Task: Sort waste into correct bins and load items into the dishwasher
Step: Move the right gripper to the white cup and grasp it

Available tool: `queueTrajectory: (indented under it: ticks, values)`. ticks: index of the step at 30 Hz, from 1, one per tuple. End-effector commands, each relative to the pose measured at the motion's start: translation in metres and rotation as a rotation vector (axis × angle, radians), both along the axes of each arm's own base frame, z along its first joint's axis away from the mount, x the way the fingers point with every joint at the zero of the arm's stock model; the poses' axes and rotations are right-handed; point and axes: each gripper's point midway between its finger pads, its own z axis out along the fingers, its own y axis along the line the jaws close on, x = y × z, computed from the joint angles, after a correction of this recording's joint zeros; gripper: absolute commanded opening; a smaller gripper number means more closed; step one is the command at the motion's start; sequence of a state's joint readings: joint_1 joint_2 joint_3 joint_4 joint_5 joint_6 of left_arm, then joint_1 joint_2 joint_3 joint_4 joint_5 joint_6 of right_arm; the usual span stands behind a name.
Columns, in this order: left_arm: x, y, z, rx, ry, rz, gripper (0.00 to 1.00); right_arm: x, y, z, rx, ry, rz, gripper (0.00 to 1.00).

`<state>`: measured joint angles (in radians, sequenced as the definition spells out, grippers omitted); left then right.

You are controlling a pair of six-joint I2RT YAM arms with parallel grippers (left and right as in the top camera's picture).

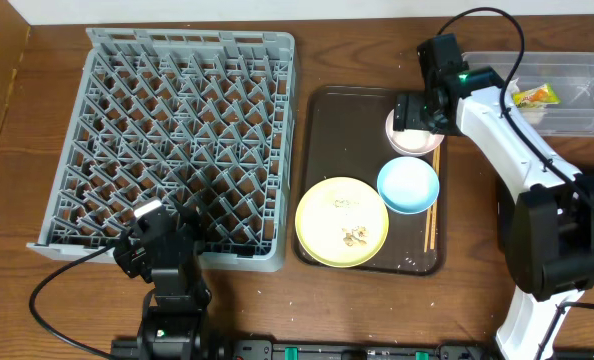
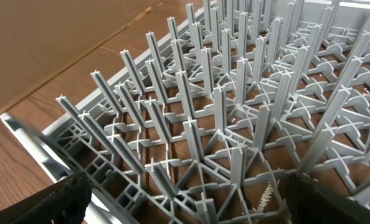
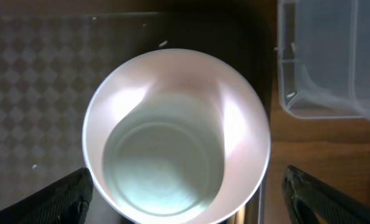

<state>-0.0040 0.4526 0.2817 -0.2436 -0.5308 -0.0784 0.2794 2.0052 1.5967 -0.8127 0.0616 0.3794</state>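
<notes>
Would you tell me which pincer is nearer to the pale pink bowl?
Right. The right pincer hovers directly over the pink bowl; the left pincer is far off, over the grey rack.

Wooden table (image 1: 469,296), grey dish rack (image 1: 177,140), brown serving tray (image 1: 342,130), clear tub (image 1: 575,122)

Pale pink bowl (image 3: 172,137) upright, empty — light blue bowl (image 1: 408,185) just beside.

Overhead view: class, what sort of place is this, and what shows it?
Probably a mock dish-clearing station, not a real kitchen: a grey dish rack, a crumb-strewn yellow plate on a brown tray, a clear tub.
</notes>
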Motion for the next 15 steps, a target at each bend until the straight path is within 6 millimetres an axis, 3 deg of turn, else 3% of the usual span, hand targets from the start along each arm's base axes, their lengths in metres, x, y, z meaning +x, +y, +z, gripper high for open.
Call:
queueTrajectory:
  ticks: [1,15]
  values:
    - [0.000,0.002,0.007,0.005,-0.015,0.012,1.00,-0.008,0.001,-0.018,-0.044,0.018,-0.001,0.95]
    - [0.000,0.002,0.007,0.005,-0.015,0.012,1.00,0.001,0.021,-0.017,-0.019,-0.042,0.034,0.87]
